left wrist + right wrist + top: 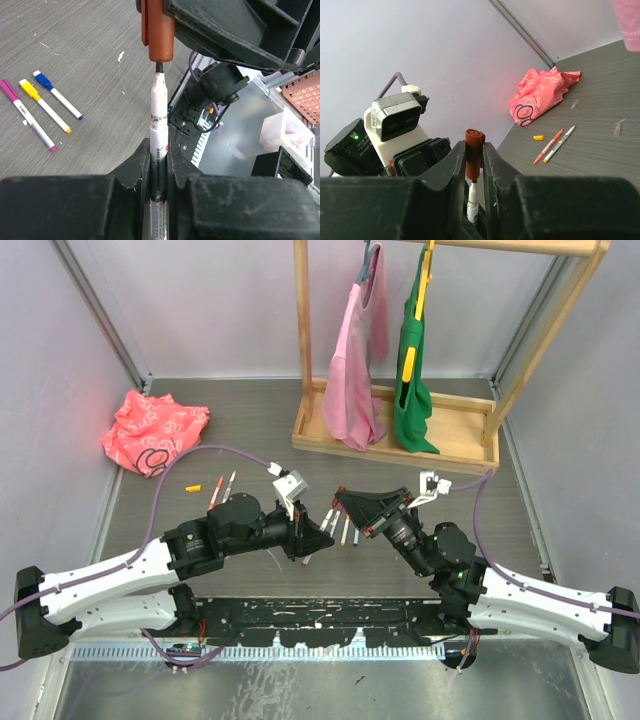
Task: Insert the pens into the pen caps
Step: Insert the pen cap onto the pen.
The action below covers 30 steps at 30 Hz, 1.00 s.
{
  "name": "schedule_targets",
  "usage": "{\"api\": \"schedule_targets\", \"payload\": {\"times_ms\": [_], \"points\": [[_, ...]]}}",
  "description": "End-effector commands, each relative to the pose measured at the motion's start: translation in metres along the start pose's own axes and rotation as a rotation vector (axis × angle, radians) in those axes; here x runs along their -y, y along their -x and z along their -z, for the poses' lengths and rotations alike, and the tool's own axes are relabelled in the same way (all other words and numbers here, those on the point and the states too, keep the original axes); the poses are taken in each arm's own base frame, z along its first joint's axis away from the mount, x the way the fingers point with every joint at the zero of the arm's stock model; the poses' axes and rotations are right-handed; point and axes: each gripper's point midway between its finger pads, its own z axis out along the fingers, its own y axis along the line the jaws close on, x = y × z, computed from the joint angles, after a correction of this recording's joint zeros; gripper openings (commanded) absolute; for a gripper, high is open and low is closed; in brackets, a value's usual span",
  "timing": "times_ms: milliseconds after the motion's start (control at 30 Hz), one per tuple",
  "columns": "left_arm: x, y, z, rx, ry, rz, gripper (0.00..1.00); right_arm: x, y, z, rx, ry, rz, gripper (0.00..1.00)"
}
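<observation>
My left gripper is shut on a white pen that points away from the wrist. Its dark tip touches the mouth of a red-brown pen cap. My right gripper is shut on that cap, with the pen just below it. The two grippers meet above the table's middle. Purple, yellow and blue capped pens lie side by side on the table. Farther left lie an orange pen, a yellow-ended pen and a loose yellow cap.
A crumpled pink bag lies at the back left. A wooden rack at the back holds a pink garment and a green one. A pink basket sits off the table's near edge.
</observation>
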Motion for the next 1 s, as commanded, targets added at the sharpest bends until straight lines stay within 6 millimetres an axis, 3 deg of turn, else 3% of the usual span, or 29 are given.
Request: {"api": "schedule_targets", "payload": {"times_ms": [0, 433, 967], "points": [[0.014, 0.026, 0.002, 0.087, -0.047, -0.032, 0.00, -0.022, 0.028, -0.003, 0.075, 0.041, -0.018, 0.00], [0.013, 0.026, 0.002, 0.082, -0.040, -0.032, 0.00, -0.024, 0.020, -0.003, 0.039, 0.056, -0.021, 0.00], [0.005, 0.043, -0.001, 0.145, 0.023, -0.017, 0.00, -0.018, -0.008, 0.000, -0.060, 0.071, -0.048, 0.00]]}}
